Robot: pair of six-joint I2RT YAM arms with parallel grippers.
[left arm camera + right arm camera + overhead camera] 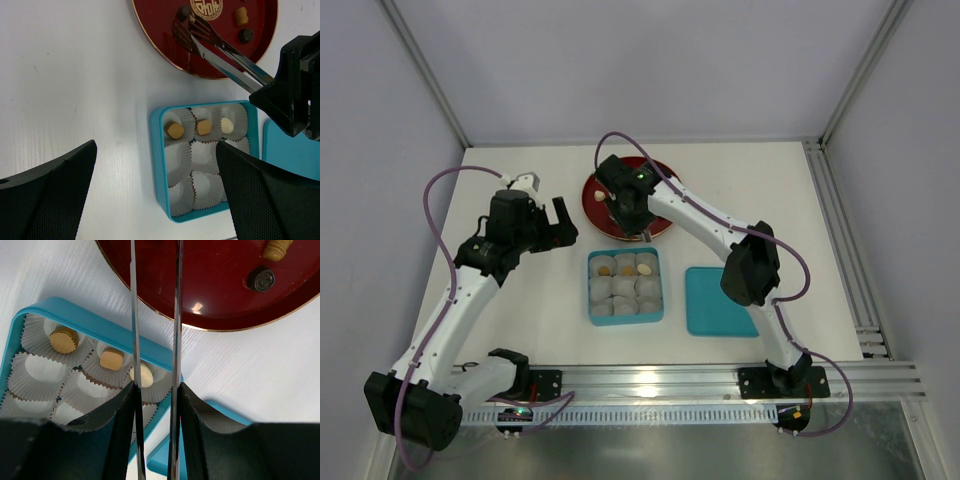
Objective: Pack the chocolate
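Chocolate lies in two places. Three pieces, tan (175,130), tan (203,127) and cream (227,125), sit in the paper cups of the far row of the teal box (592,290). A tan piece (241,16) and dark pieces (245,35) lie on the red plate (595,195). My right gripper (155,390) is shut on metal tongs (225,52), whose tips stand slightly apart over the plate, close to a dark piece (185,10). Left of the box my left gripper (563,222) hangs open above the table, holding nothing.
The box's teal lid (720,300) lies flat to the right of the box. The other paper cups (205,155) in the box hold nothing. Grey walls enclose the white table on three sides, and a metal rail runs along the near edge.
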